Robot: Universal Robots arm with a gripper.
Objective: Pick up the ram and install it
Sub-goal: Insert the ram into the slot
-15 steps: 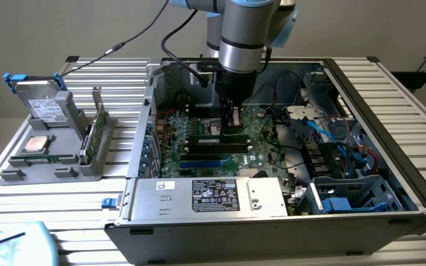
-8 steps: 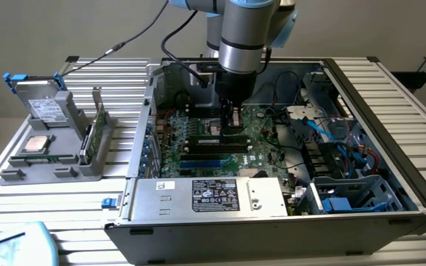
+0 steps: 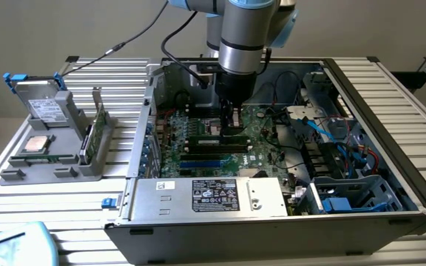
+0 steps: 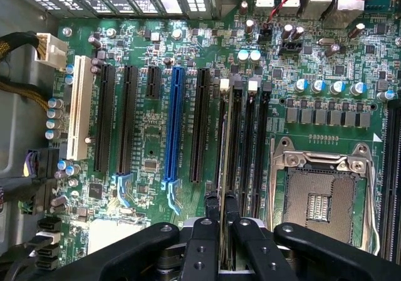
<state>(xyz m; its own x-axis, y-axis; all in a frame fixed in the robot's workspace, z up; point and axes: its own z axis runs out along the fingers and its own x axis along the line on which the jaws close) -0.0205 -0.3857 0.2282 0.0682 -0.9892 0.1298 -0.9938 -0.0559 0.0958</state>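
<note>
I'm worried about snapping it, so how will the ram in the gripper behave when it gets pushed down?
The ram, edge-on in the gripper, looks thin: probably light, and fragile if pushed sideways. Gripped along a short stretch, it might tilt lengthwise. Pressed straight toward the memory slots, the flat board should stay stiff.

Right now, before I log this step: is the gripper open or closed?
Gripper: closed on the long thin ram stick, at the black memory slots.
</note>
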